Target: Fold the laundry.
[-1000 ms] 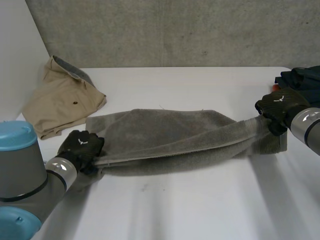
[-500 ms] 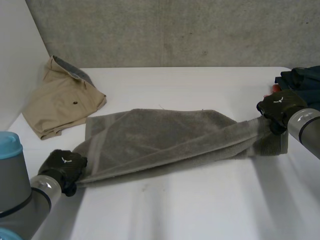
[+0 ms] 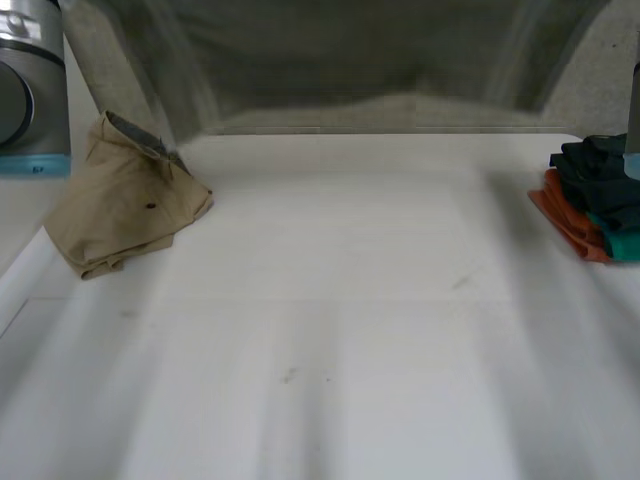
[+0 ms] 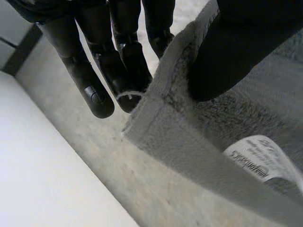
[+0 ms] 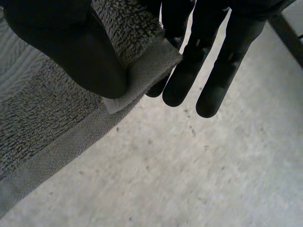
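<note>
The grey towel (image 3: 350, 60) hangs spread in the air above the far side of the white table (image 3: 330, 330), its lower edge blurred. In the left wrist view my left hand (image 4: 236, 56) pinches a hemmed corner of the towel (image 4: 213, 123) between thumb and straight fingers (image 4: 94, 71); a white care label (image 4: 260, 161) shows on the cloth below that corner. In the right wrist view my right hand (image 5: 71, 47) pinches the other hemmed corner of the towel (image 5: 42, 113) between thumb and straight fingers (image 5: 208, 61).
A crumpled beige garment (image 3: 125, 200) lies at the table's far left. A stack of folded dark, orange and teal clothes (image 3: 590, 200) sits at the right edge. My left arm (image 3: 30, 90) stands high at the left. A grey wall backs the table.
The towel has gone from lying stretched on the table to hanging high in the air. Both hands have risen with its corners, and the left hand closed on its corner.
</note>
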`<control>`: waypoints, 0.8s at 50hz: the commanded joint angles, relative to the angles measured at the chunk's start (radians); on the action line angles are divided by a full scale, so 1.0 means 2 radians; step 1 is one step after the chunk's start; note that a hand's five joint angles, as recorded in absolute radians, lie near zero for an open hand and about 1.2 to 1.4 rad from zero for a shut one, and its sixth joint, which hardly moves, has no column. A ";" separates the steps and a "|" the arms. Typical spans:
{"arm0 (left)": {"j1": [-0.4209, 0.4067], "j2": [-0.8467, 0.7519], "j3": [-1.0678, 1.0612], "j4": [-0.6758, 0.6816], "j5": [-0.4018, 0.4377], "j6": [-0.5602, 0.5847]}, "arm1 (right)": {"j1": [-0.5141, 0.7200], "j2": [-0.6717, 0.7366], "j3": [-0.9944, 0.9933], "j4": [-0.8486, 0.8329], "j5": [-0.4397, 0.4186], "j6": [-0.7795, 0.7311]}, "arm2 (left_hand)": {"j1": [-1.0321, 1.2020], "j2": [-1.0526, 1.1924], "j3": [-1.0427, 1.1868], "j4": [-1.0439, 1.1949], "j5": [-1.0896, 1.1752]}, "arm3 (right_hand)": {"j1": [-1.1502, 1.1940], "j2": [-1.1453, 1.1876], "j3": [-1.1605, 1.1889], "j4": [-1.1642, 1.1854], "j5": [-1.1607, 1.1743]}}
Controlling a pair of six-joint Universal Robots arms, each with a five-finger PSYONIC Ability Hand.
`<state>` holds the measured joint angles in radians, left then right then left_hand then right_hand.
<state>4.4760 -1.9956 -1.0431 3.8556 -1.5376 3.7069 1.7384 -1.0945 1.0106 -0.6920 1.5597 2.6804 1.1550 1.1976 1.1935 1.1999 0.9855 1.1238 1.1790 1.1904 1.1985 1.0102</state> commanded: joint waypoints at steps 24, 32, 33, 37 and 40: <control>-0.024 -0.003 -0.337 -0.200 0.002 0.045 | 0.006 0.070 0.104 0.416 -0.031 -0.119 | 0.121 0.099 0.101 0.098 0.118 | 0.136 0.109 0.103 0.099 0.106; -0.020 0.184 -0.473 -0.411 -0.016 0.118 | -0.025 -0.061 0.247 0.605 -0.021 -0.262 | 0.121 0.099 0.101 0.098 0.118 | 0.136 0.109 0.103 0.099 0.106; -0.019 0.197 -0.477 -0.429 -0.015 0.118 | -0.031 -0.069 0.258 0.602 -0.021 -0.273 | 0.121 0.099 0.101 0.098 0.118 | 0.136 0.109 0.103 0.099 0.106; -0.018 0.206 -0.466 -0.448 -0.008 0.117 | -0.046 -0.089 0.292 0.574 -0.024 -0.311 | 0.121 0.099 0.101 0.098 0.118 | 0.136 0.109 0.103 0.099 0.106; -0.019 0.180 -0.443 -0.421 -0.007 0.118 | -0.045 -0.089 0.289 0.545 -0.024 -0.290 | 0.121 0.099 0.101 0.098 0.118 | 0.136 0.109 0.103 0.099 0.106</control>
<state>4.4392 -1.5960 -1.9857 2.9796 -1.5606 3.9486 1.6647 -1.2556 1.5601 0.4994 1.5151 2.0938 1.1550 1.1993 1.1953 1.2030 0.9939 1.1238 1.1790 1.1909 1.2002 1.0122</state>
